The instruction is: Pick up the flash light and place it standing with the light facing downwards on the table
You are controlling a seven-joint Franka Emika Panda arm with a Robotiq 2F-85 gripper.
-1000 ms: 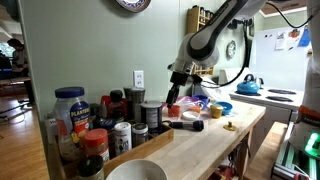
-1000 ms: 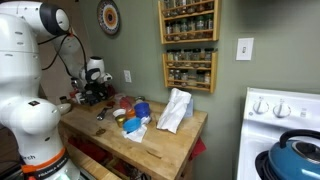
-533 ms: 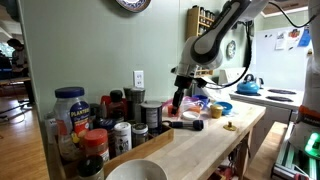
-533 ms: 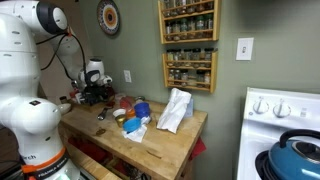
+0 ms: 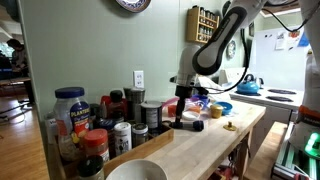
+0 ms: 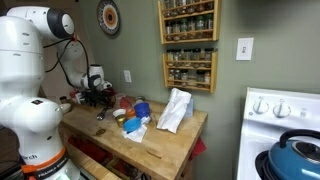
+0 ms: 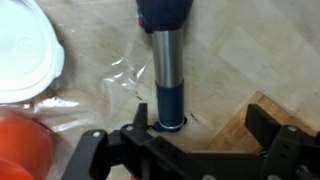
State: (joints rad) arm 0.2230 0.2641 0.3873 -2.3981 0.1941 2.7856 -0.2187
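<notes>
Wrist view: flash light [image 7: 170,70] is being shown lying flat on table [image 7: 262,45]; gripper [image 7: 178,132] is being held wide apart astride its tail. Risk: if clamped so near the end, it could be levered out.

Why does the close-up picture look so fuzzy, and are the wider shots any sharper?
Wrist view: soft all over, the flash light and open end effector blurred, glare on the clear plastic film. In an exterior view, the white bowl up front is out of focus.
</notes>
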